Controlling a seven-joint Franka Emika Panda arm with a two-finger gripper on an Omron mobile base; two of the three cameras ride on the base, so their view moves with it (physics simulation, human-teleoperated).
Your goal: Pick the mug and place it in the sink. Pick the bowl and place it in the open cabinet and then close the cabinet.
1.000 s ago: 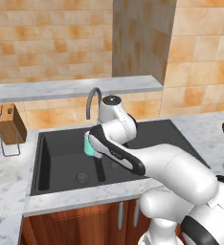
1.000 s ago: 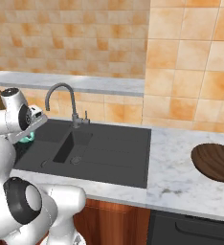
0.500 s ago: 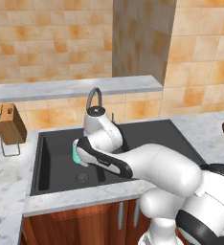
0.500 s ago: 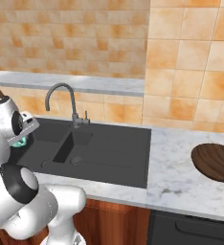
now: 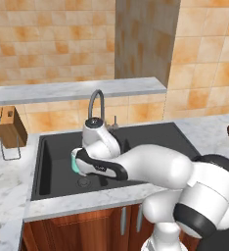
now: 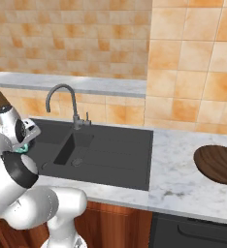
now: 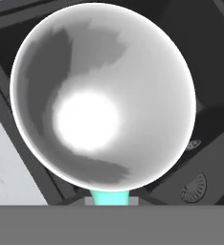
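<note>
Claw [image 5: 77, 162] is clamped tight on the mug [image 5: 75, 162], holding it above the left basin of the sink [image 5: 136, 135], near the drain. Judged step in hand: the first, delivering the mug to the sink; release not yet made. Next move calls for lowering it into the basin and opening the jaws. Count: one mug, one sink with one tap [image 5: 96, 100], one bowl [image 6: 218, 163] at the right edge of the table [image 6: 178, 181], one knife block [image 5: 8, 127].
</note>
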